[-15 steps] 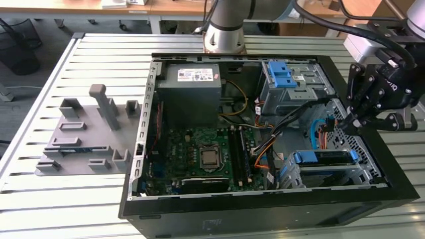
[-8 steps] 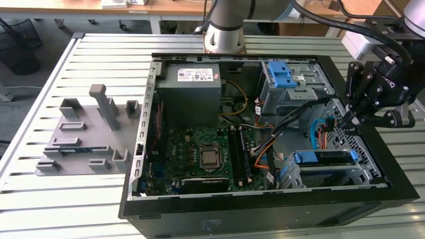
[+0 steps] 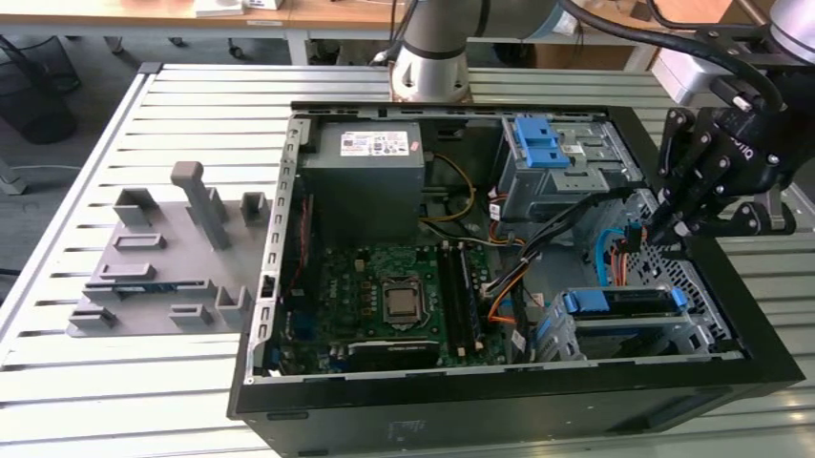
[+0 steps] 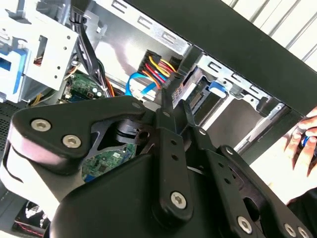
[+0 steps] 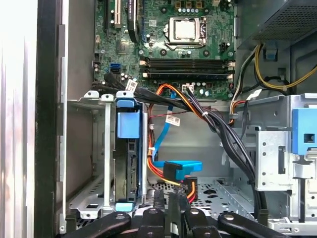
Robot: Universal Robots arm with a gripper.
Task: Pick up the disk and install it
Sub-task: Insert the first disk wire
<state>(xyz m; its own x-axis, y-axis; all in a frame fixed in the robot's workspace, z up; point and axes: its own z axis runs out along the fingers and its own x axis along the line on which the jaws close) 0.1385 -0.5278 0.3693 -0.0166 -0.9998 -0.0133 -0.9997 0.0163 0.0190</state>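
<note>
Gripper (image 4: 171, 111) sat over the open computer case (image 3: 510, 405), near the wall on the exterior view's right. Fingers (image 4: 163, 106) were slightly apart at the tips, nothing between them; also seen in the first wrist view (image 5: 168, 198) and the exterior view (image 3: 665, 227). Just below the tips: a black connector (image 5: 181, 169) with red, yellow and orange wires (image 5: 168, 99) running off it.

Next out, the disk (image 5: 128, 163) sat in its metal bay (image 5: 101, 148), blue bracket tab (image 5: 128, 124) at the end toward the motherboard; gripper was near it, not touching. In the exterior view the disk (image 3: 624, 303) lay in the lower bay toward the exterior view's right.

Beyond that, motherboard (image 5: 168, 39) with the bare CPU (image 5: 184, 29). Further still, grey power supply (image 3: 369, 167) and another drive cage with blue latches (image 3: 541, 143).

Outside the case, a grey fixture block (image 3: 159, 262) on the slatted table (image 3: 76, 382), well apart from the gripper. A person's hand (image 4: 304, 136) showed at the edge of the second wrist view.
</note>
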